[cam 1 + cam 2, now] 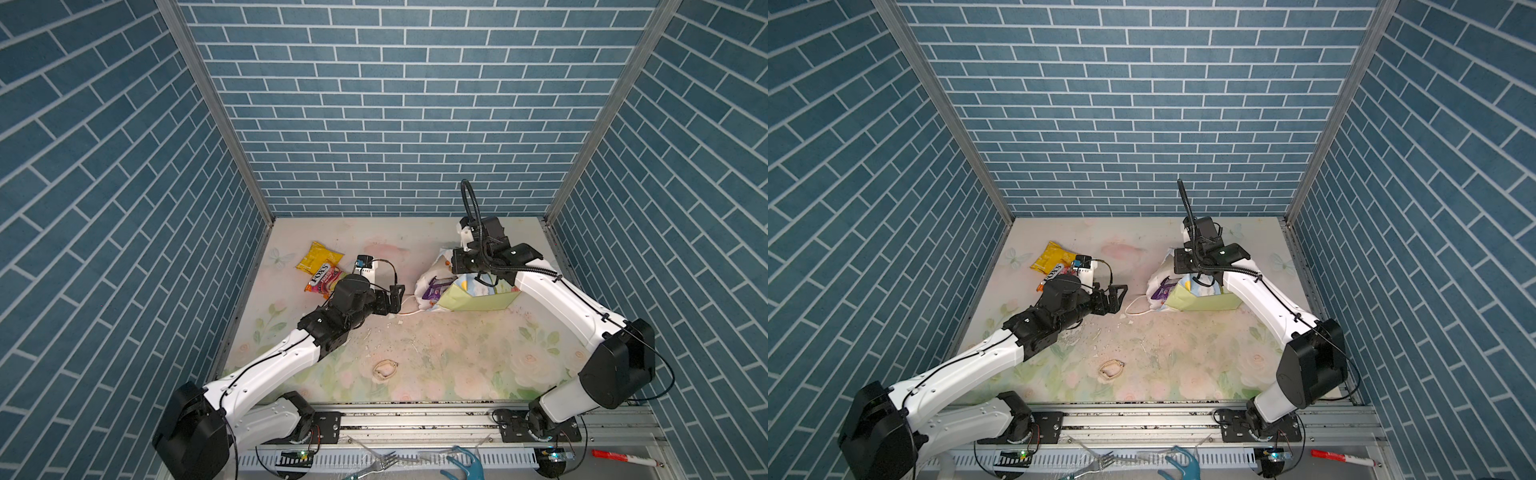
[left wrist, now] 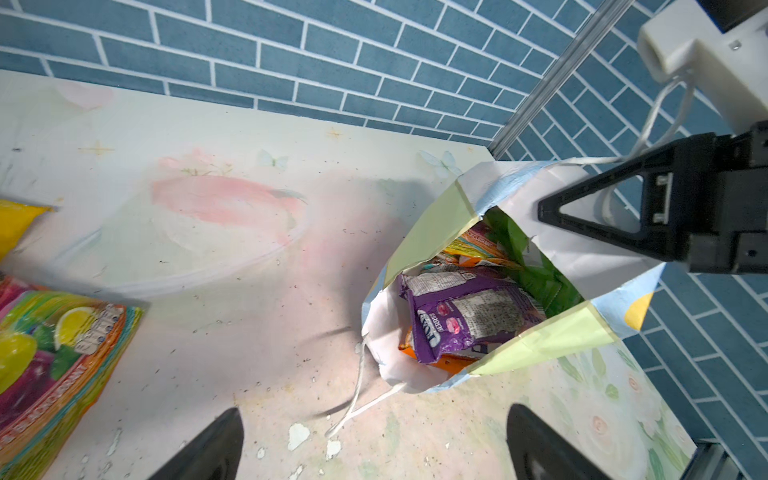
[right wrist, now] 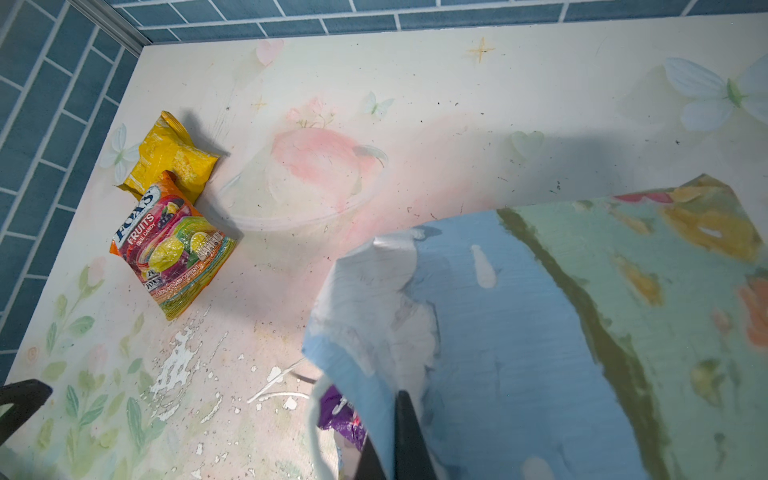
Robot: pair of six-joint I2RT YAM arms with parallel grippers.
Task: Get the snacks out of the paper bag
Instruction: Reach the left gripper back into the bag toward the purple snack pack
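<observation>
Sky-and-meadow-printed paper gift bag [image 1: 478, 301] is laid on its side at 2 o'clock of the floral table [image 1: 415, 353]; long axis 9–3 o'clock, mouth faced to 9. Upper rim is pinched by right gripper [image 2: 545, 215]; left gripper [image 1: 395, 298] is spread, empty, at 9 o'clock of the mouth.

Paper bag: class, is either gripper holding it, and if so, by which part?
The right gripper holds the paper bag, jaws shut on the rim of its mouth. The left gripper is open, holding nothing.
</observation>
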